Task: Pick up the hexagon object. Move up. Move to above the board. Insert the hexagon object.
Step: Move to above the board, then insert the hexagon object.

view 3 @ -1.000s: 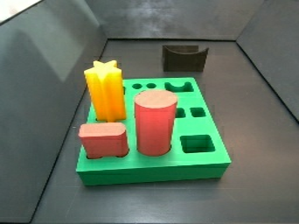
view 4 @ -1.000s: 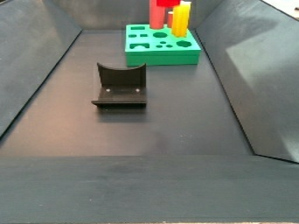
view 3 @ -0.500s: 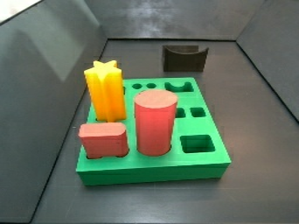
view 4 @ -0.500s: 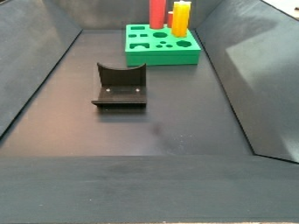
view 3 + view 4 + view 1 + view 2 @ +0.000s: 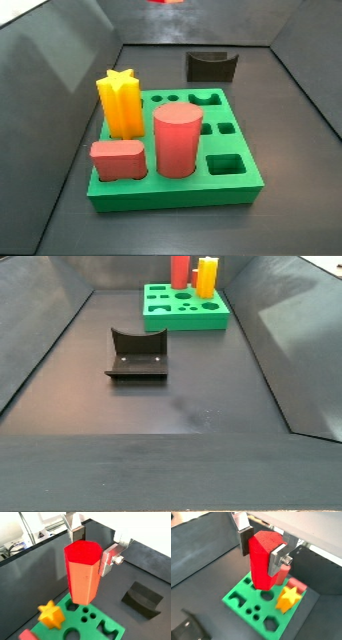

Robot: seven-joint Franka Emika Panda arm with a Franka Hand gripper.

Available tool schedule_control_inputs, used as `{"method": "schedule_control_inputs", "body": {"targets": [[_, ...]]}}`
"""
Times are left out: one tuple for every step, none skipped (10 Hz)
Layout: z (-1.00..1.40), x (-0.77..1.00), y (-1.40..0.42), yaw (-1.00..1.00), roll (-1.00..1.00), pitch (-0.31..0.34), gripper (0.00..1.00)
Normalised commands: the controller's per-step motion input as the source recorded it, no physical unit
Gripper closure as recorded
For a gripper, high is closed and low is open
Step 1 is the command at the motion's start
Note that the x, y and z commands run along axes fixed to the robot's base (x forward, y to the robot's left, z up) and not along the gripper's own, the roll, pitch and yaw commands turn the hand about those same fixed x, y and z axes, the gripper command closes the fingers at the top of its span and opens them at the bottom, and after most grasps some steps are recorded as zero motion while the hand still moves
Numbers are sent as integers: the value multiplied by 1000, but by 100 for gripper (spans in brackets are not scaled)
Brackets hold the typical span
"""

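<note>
Red hexagon peg held high over the green board, ready to be lined up and inserted.

On the dark counter [image 5: 174,396] the board [image 5: 235,184] carries a thick salmon cylinder [image 5: 178,142], a yellow star peg [image 5: 120,103] and a low pink block [image 5: 118,160], with the fixture [image 5: 136,354] standing apart from it. In both wrist views the hexagon object [image 5: 83,572] hangs upright above the board, the pincer [image 5: 260,547] clenched on its upper part, silver fingers [image 5: 109,557] pressed to opposite sides; in a side view only a red sliver shows at the top edge. The likely risk: the hexagonal cutout [image 5: 272,625] sits near the standing pegs, so a small rotational or sideways offset could catch the peg on the hole's rim or knock a neighbour.
</note>
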Motion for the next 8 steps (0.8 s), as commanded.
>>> {"method": "schedule_control_inputs", "body": {"targets": [[100, 11, -524, 8, 1, 113, 100], [66, 38, -283, 5, 1, 126, 100], [49, 46, -170, 9, 1, 125, 100], [0, -29, 0, 0, 0, 0, 100], [-40, 0, 49, 0, 0, 0, 100], [-77, 0, 66, 0, 0, 0, 100], [-117, 0, 86, 0, 0, 0, 100], [-209, 0, 160, 0, -16, 0, 100]]}}
